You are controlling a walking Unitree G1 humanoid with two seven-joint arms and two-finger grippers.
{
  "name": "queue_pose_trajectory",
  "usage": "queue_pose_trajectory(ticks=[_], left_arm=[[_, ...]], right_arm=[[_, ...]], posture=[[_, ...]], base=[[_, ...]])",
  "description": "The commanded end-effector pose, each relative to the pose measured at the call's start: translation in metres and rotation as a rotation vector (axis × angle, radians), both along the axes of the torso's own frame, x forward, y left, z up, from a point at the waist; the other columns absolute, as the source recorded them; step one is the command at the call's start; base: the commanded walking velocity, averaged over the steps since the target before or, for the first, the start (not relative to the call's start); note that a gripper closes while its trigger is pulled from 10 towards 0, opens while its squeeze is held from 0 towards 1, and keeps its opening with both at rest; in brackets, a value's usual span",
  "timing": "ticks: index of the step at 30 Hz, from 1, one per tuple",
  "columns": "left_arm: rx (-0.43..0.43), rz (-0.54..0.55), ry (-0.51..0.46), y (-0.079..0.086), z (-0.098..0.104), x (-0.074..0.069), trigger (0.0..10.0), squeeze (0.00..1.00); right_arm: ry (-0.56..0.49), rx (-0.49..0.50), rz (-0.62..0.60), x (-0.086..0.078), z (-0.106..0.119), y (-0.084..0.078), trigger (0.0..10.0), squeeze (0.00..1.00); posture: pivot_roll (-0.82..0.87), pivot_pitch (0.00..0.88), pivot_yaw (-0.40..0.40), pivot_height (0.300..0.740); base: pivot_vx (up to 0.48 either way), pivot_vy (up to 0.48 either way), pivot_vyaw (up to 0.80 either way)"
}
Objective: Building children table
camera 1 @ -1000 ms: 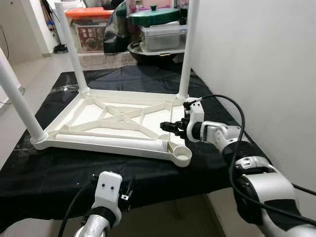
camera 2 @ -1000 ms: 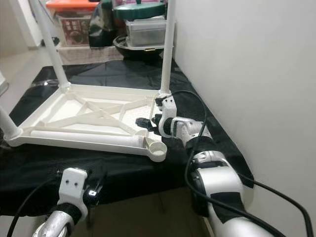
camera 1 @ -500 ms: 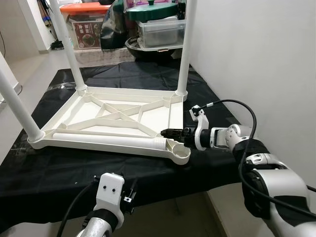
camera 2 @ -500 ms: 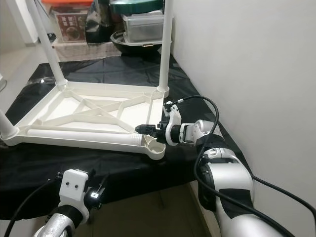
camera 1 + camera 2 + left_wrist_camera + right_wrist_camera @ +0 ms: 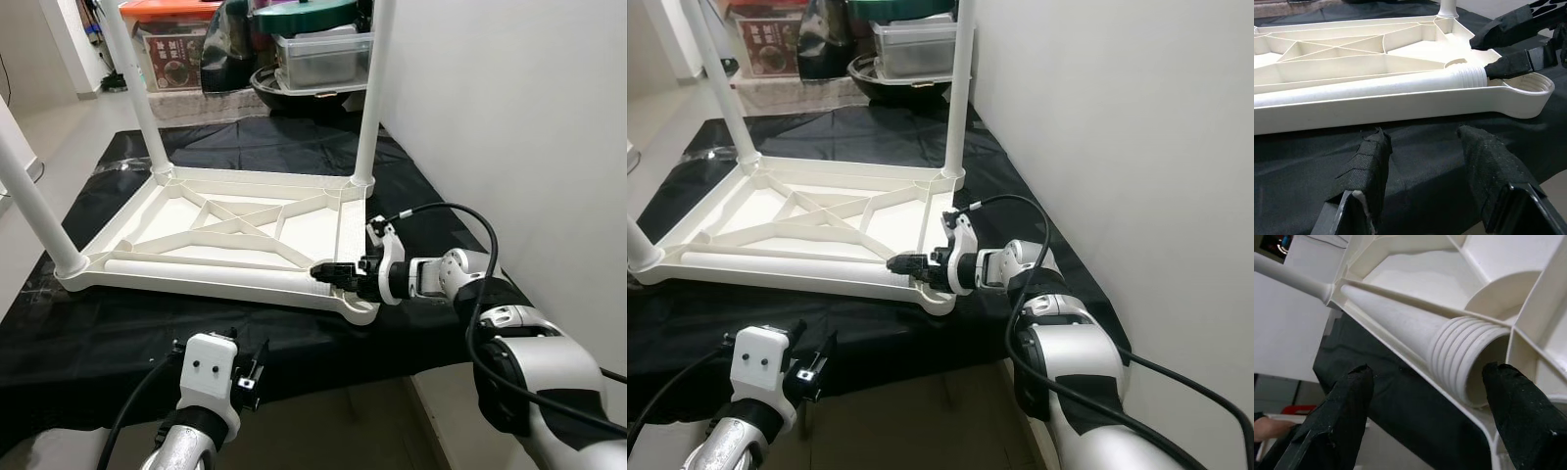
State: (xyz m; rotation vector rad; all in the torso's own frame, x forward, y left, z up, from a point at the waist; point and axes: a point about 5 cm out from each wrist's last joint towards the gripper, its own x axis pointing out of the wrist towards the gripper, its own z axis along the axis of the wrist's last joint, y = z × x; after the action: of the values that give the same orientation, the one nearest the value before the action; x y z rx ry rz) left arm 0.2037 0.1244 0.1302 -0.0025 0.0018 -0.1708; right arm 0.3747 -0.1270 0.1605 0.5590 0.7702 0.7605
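- An upside-down white children's table top (image 5: 235, 230) lay on a desk (image 5: 118, 323) covered in black cloth, beside a white wall.
- Three legs (image 5: 367, 93) stood screwed upright in its corners; a fourth, loose leg (image 5: 211, 275) lay flat inside the near rim, its threaded end (image 5: 1466, 76) just beside the one empty corner socket (image 5: 1530, 85).
- The right gripper (image 5: 326, 273) reached in from the right, its fingers spread, one at the hollow mouth of the threaded end, the other above and outside it, not yet closed on it.
- The left gripper (image 5: 1427, 181) hovered low at the near desk edge, fingers spread, holding nothing.
- Risk: the leg is round and smooth, so a pinch on the ridged tip could let it roll or slip out.
- Risk: lifting by one end could swing the long leg against the rim or an upright leg.
- Risk: a tilted start in the socket could cross the threads.
- Count: one table top, four legs, two grippers.
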Motion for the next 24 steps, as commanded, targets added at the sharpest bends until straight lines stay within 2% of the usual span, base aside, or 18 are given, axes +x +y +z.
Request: queue_pose_trajectory(ticks=[1,10,24], left_arm=[[0.001,0.011,0.025,0.001,-0.004,-0.001,10.0,0.0],[0.008,0.021,0.022,0.003,-0.003,0.0,10.0,0.0],[0.007,0.021,0.025,0.002,-0.004,-0.001,10.0,0.0]], right_arm=[[0.027,0.004,0.021,-0.002,-0.003,0.006,10.0,0.0],[0.044,0.032,0.025,-0.004,-0.007,0.026,10.0,0.0],[0.047,0.032,-0.043,-0.002,-0.013,0.044,10.0,0.0]], posture=[[0.02,0.085,-0.03,0.74],[0.03,0.09,-0.034,0.74],[0.03,0.094,-0.035,0.74]], base=[[0.0,0.0,0.0],[0.0,0.0,0.0],[0.0,0.0,0.0]])
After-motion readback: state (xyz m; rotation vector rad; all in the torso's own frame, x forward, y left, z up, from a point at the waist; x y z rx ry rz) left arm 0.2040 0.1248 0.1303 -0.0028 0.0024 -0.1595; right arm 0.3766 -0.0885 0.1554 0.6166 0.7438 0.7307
